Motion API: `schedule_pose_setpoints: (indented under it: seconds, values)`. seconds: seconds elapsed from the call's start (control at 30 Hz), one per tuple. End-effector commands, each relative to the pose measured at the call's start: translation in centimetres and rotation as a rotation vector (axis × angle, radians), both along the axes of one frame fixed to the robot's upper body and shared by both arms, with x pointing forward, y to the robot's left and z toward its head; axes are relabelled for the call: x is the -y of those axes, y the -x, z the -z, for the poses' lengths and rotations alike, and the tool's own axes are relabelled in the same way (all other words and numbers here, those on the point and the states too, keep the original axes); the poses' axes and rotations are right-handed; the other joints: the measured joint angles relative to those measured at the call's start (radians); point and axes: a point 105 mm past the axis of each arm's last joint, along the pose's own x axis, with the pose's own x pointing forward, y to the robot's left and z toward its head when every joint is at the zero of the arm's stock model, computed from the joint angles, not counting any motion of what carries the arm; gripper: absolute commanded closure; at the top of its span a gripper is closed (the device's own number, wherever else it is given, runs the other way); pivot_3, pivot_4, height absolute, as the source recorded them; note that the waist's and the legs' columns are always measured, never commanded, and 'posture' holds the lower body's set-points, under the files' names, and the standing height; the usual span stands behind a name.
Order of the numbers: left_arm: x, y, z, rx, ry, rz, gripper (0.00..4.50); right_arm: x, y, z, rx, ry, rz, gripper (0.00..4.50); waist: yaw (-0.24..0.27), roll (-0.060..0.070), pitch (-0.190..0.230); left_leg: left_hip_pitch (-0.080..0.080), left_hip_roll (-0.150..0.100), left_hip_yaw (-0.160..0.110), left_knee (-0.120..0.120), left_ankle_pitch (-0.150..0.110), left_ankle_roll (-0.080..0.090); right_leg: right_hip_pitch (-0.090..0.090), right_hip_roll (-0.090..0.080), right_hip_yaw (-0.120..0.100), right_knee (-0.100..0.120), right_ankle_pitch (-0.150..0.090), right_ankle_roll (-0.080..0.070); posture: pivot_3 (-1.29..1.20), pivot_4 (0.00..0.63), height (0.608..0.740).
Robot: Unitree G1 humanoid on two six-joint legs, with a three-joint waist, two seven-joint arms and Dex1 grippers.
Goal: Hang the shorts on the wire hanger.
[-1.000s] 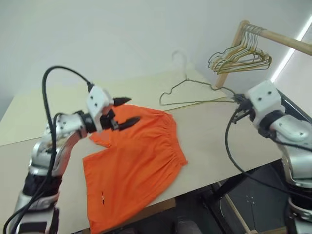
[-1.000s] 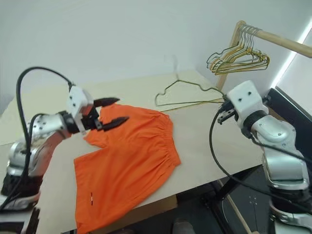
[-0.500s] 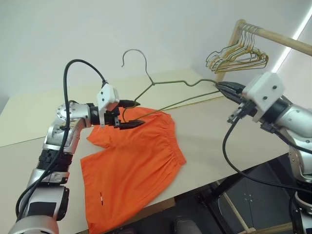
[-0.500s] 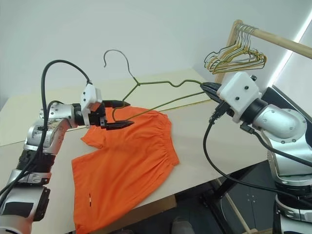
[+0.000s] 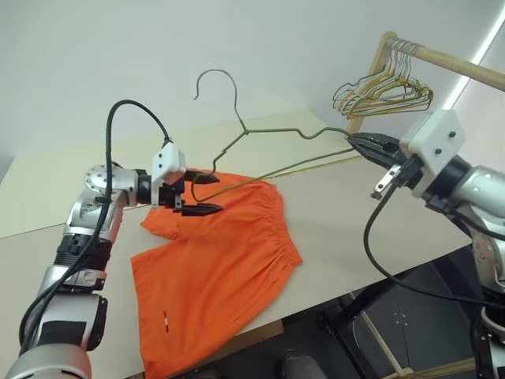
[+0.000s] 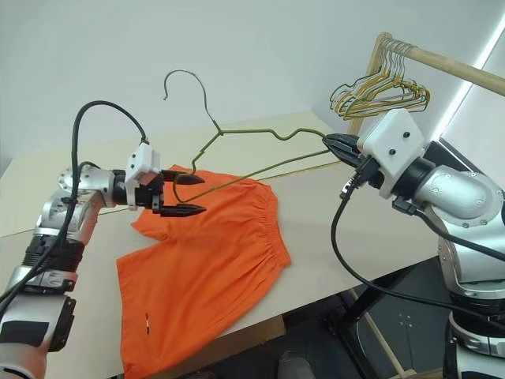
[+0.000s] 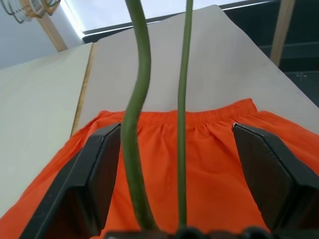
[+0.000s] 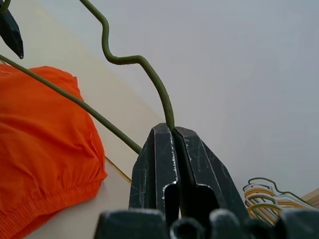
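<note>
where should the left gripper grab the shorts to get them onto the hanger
Judging by how they lie, the gathered waistband of the shorts is best, approached from above. They lie flat on the table, so only an edge can be pinched, and the waistband faces the wire hanger held up by the right gripper.

No readable text, labels or numbers anywhere; only a tiny white mark on the shorts (image 5: 213, 260), perhaps a tag, illegible.
</note>
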Motion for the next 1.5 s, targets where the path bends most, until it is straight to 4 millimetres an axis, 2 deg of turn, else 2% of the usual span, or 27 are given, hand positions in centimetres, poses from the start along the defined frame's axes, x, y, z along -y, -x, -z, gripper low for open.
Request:
schedule_pose_setpoints:
  seconds: [0.03,0.33,0.37,0.6,0.8,0.9,1.03,1.27,1.4,1.5]
  values:
    - [-0.3,0.1,-1.2,0.018,0.004,0.017,1.54,0.1,0.7,-2.0,0.071,-0.006,-0.005,4.5,0.0,0.0,0.0,0.0,0.0,0.0,0.0,0.0,0.0,0.0,0.0,0.0,0.0,0.0,0.0,-0.16,0.0,0.74]
    - [-0.5,0.2,-0.9,0.014,-0.022,0.037,4.36,0.3,0.8,-2.3,0.071,-0.011,-0.002,4.5,0.001,0.0,0.0,-0.002,0.0,0.0,0.001,0.0,0.0,-0.001,0.0,0.0,0.0,0.0,0.001,-0.16,0.0,0.74]
    - [-0.5,0.2,-0.9,0.014,-0.022,0.038,4.49,0.3,0.8,-2.3,0.071,-0.011,-0.001,4.5,0.001,0.0,0.0,-0.002,0.0,0.0,0.001,0.0,0.0,-0.001,0.0,0.0,0.0,0.0,0.001,-0.16,0.0,0.74]
    - [-0.3,0.1,-0.9,0.045,-0.038,0.031,4.49,0.3,0.9,-1.8,0.053,0.019,-0.023,4.5,0.001,0.0,0.0,-0.002,0.0,0.0,0.001,0.0,0.0,-0.001,0.0,0.0,0.0,0.0,0.001,-0.16,0.0,0.74]
    - [-0.7,0.0,-0.8,0.028,-0.041,0.002,4.5,-0.1,2.5,1.3,-0.132,0.156,-0.135,2.76,0.005,0.0,0.0,-0.002,0.0,0.0,0.002,-0.001,0.001,-0.001,0.0,-0.001,-0.001,0.001,0.001,-0.16,0.0,0.74]
    - [-1.5,0.1,0.1,0.027,-0.121,-0.02,4.5,0.2,3.5,2.9,-0.262,0.263,-0.182,1.63,0.006,0.0,0.0,-0.003,0.0,0.0,0.002,-0.001,0.002,-0.001,0.0,0.0,-0.001,0.001,0.001,-0.15,0.0,0.74]
    - [-2.0,0.8,1.2,0.067,-0.248,-0.002,4.5,-0.1,4.2,3.4,-0.356,0.321,-0.229,0.29,0.002,0.0,0.0,-0.002,0.0,0.0,0.002,-0.002,0.002,-0.001,0.0,0.0,-0.001,0.001,0.001,-0.14,0.0,0.74]
    - [-1.4,2.3,1.6,0.068,-0.27,0.028,4.5,-2.8,1.8,4.9,-0.512,0.414,-0.221,0.29,0.013,0.0,0.0,-0.003,0.0,0.0,0.003,-0.003,0.003,-0.003,-0.003,0.0,0.0,0.001,0.001,-0.11,0.0,0.74]
    - [-1.3,2.7,1.6,0.068,-0.259,0.019,4.5,-4.1,0.6,6.7,-0.642,0.463,-0.211,0.29,0.026,0.001,0.0,-0.014,0.0,0.001,0.008,-0.002,0.002,-0.014,-0.003,0.0,0.005,0.001,0.001,-0.09,0.0,0.74]
    - [-1.6,3.0,1.7,0.067,-0.26,0.008,4.5,-5.0,-0.5,7.7,-0.683,0.482,-0.188,0.29,0.033,0.001,0.0,-0.016,0.0,0.001,0.009,-0.002,0.002,-0.015,-0.002,-0.002,0.005,0.001,0.001,-0.07,0.0,0.74]
